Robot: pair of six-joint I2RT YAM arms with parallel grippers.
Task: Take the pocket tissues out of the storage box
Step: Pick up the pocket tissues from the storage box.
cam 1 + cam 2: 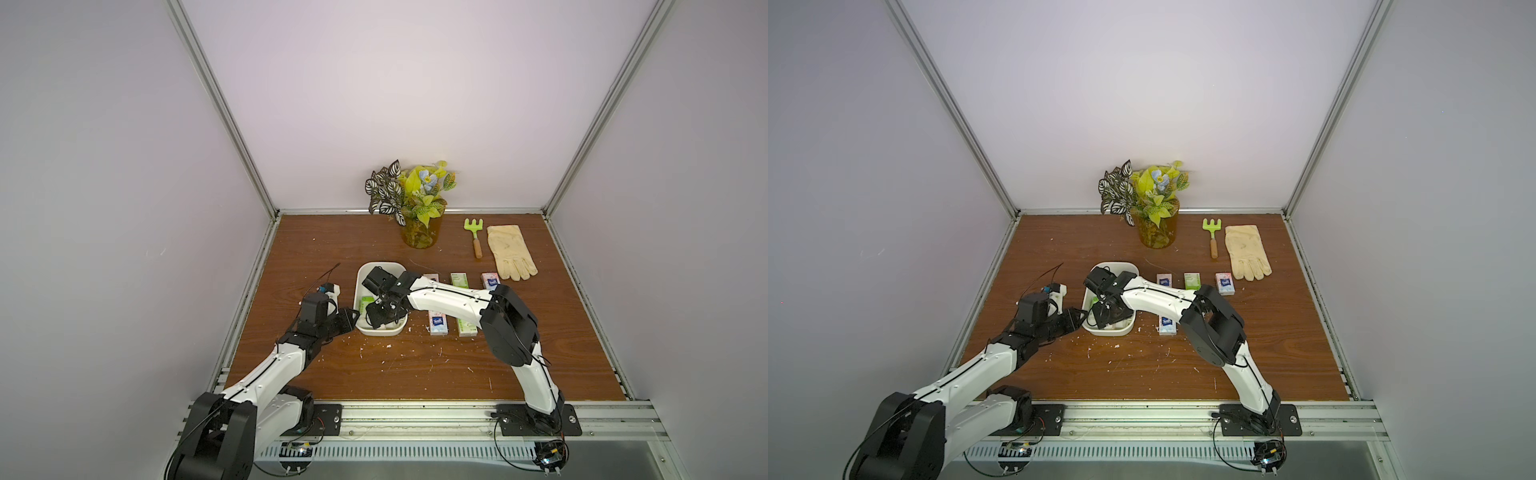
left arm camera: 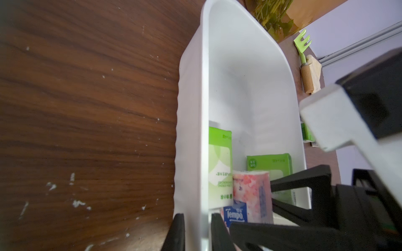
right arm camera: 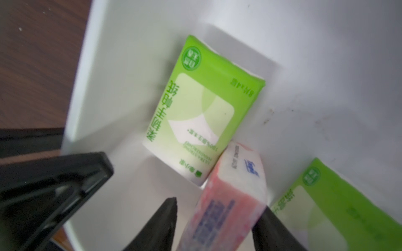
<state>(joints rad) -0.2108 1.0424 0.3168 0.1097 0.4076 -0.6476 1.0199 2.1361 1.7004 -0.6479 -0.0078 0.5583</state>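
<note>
Pinching the left wall of the white storage box [image 2: 239,87], the left gripper [image 2: 198,232] has one finger outside and one inside. Within the box the right gripper [image 3: 219,205] straddles a pink packet [image 3: 237,173] standing on edge, one finger touching; whether it grips firmly cannot be told, and two green packets [image 3: 202,108] lie beside. Five more packets [image 1: 438,325] rest on the table [image 1: 415,374] right of the box

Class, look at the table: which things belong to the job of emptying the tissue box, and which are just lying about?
Belongs to the job: storage box; green packets and pink packet inside it; packets already set out beside it.
Just lying about: potted plant; green rake; glove.
</note>
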